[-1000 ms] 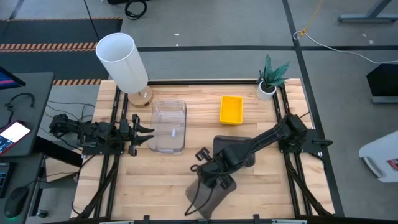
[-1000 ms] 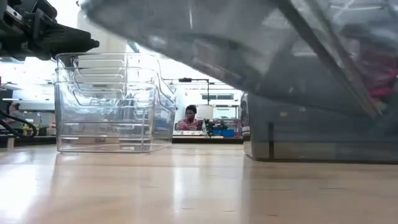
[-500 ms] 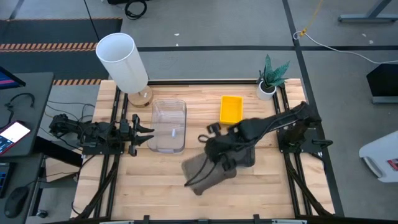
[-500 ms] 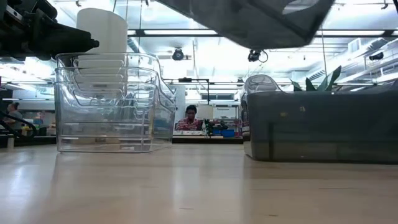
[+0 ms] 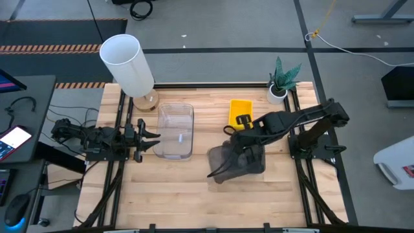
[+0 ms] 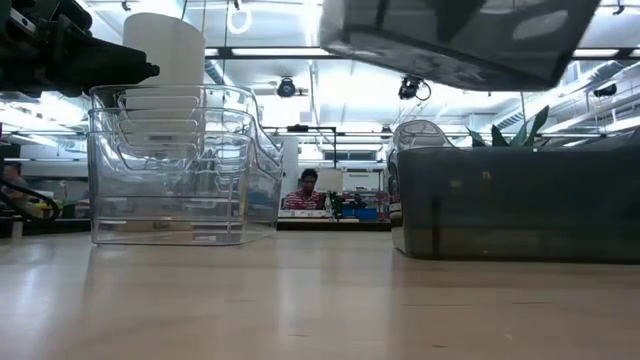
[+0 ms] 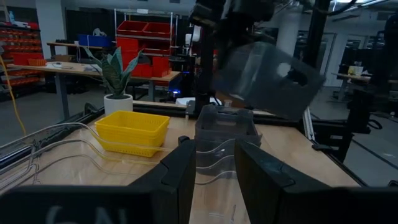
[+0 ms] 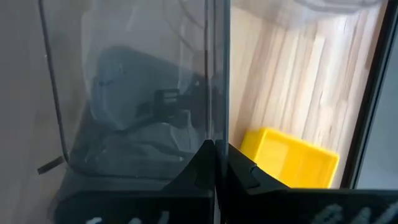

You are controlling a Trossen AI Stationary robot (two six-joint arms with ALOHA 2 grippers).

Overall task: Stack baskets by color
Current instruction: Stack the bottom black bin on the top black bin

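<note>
Smoky dark grey plastic basket (image 5: pixel 228 165), clenched by right gripper (image 5: pixel 234 149), had swung from six o'clock over its matching stack (image 6: pixel 515 203).

Count by kind. Clear baskets (image 6: pixel 175 165): one stack at 10 o'clock on the counter (image 5: pixel 162 188); three nested rims are visible in the low view. Grey baskets: two, one lifted (image 5: pixel 228 163) and one resting (image 6: pixel 515 200) at centre. Yellow baskets (image 5: pixel 240 114): one stack at 1 o'clock, number within unclear. White cylinder (image 5: pixel 127 63): one. Potted plant (image 5: pixel 281 80): one. Arms: two.
</note>
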